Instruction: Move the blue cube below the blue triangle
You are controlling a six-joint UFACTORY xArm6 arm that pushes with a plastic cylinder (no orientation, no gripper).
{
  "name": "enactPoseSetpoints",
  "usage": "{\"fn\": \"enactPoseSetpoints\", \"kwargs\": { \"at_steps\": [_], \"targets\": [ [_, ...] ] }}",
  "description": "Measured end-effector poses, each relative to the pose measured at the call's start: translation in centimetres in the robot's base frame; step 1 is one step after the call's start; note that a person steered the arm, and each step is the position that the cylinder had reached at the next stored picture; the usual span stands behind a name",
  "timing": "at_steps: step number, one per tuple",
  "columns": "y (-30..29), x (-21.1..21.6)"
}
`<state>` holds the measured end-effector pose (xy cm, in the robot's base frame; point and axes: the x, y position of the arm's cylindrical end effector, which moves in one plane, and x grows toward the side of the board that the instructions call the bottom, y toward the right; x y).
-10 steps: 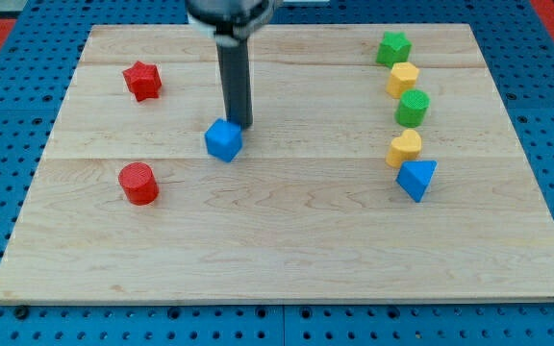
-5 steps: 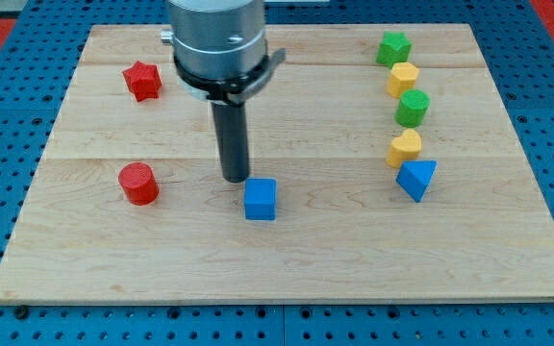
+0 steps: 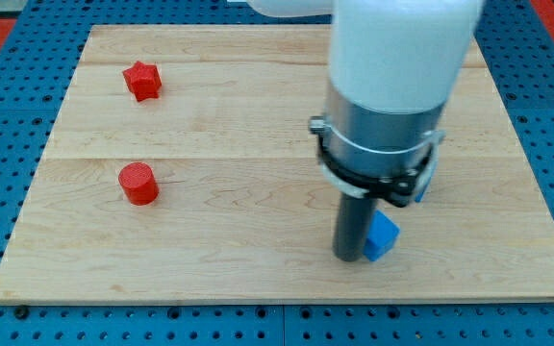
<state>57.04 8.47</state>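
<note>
Contact sits on the small blue plastic cube's (image 3: pixel 382 235) left face, my tip (image 3: pixel 348 257) (a bare rod, no jaws to open or close) touching it on the pale wooden table (image 3: pixel 219 221), seemingly to shove it rightward beneath the mostly hidden blue triangle (image 3: pixel 427 181).

Pale, smooth wooden board (image 3: pixel 210 221); matt plastic-looking blue cube (image 3: pixel 383 235) and red cylinder (image 3: pixel 138 183).

Two red blocks (image 3: pixel 142 80) (image 3: pixel 138 183), two blue blocks (image 3: pixel 383 234) (image 3: pixel 424 183).
</note>
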Motion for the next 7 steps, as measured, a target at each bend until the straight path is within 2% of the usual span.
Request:
{"fn": "enactPoseSetpoints", "kwargs": {
  "at_steps": [1, 2, 3, 5, 6, 7],
  "targets": [
    [3.0, -1.8],
    [3.2, -3.2],
    [0.0, -4.3],
    [2.4, -4.9],
    [0.3, -7.2],
    [-9.1, -14.4]
  ]
}}
